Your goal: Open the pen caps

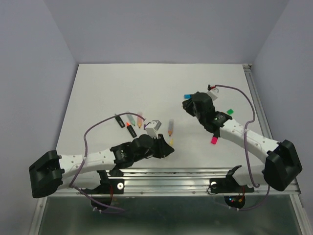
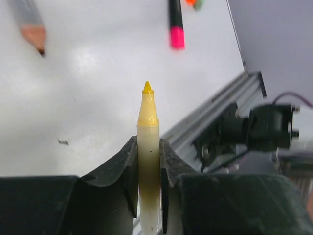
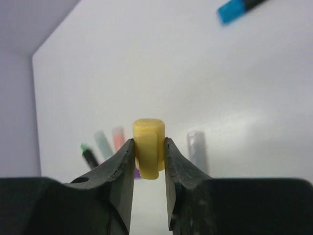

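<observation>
white table [image 1: 98,88], left gripper [image 2: 148,144]'s pen [image 2: 147,110] near front rail [image 1: 195,172]; right gripper [image 3: 148,147]'s cap [image 3: 148,128]

No lettering, label, brand, number or sign can be read anywhere in the three views, on pens, caps or arms.

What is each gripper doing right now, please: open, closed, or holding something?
Left gripper: closed on the uncapped pale yellow plastic highlighter.
Right gripper: closed on the small chunky yellow plastic cap.
</observation>
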You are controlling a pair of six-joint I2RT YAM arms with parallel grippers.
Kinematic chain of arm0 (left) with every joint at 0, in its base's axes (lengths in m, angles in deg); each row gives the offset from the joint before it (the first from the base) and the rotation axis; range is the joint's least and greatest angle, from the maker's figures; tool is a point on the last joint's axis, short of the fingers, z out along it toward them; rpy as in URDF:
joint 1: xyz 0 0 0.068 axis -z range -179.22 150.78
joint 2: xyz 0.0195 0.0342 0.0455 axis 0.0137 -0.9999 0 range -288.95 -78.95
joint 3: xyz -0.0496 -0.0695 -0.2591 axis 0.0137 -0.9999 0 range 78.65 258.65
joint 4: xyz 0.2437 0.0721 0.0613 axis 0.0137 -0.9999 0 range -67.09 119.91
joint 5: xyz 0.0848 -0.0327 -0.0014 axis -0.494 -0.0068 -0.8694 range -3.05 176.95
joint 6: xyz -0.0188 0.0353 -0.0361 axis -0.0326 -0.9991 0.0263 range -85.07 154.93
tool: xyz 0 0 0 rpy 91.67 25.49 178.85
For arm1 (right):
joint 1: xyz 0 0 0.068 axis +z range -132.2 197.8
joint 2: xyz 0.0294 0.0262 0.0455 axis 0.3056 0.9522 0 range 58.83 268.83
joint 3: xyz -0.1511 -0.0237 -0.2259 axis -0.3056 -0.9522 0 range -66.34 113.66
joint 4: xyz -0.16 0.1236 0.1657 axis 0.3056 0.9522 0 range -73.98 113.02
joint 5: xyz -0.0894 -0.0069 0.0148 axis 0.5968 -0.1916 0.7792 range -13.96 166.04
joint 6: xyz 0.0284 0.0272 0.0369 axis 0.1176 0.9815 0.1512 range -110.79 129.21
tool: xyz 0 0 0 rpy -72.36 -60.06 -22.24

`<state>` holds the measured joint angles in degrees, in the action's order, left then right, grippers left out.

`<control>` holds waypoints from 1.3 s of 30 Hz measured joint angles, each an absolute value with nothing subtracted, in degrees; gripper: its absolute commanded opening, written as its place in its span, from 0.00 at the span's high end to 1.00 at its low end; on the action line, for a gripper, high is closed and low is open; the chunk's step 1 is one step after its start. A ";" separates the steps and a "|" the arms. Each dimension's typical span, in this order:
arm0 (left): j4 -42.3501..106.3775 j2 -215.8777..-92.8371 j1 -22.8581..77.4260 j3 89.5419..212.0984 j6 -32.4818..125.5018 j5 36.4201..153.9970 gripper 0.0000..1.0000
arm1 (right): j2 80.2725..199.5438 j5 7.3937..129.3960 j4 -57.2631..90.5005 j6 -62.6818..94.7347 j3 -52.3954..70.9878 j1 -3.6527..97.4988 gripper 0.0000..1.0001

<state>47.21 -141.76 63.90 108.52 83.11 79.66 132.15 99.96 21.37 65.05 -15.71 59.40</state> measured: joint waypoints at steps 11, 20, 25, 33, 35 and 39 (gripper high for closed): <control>36.98 -137.30 69.60 102.57 89.06 78.76 1.00 | 136.58 104.55 24.80 57.24 -9.04 43.86 0.99; 28.17 -148.38 54.26 115.82 84.69 72.45 1.00 | 139.10 100.59 30.90 52.83 -11.60 34.22 0.98; 25.29 -154.85 51.39 119.75 80.99 69.98 0.97 | 143.10 99.81 33.21 51.67 -13.91 31.01 0.95; 22.18 -162.00 47.90 121.26 78.24 67.20 0.73 | 150.09 102.25 36.82 49.88 -13.91 29.06 0.85; 21.83 -162.50 47.74 121.68 77.96 67.05 0.61 | 150.16 102.58 37.21 49.72 -13.91 29.02 0.78; 21.90 -162.83 47.63 122.51 77.10 67.02 0.38 | 150.16 102.89 37.80 49.70 -13.91 29.02 0.60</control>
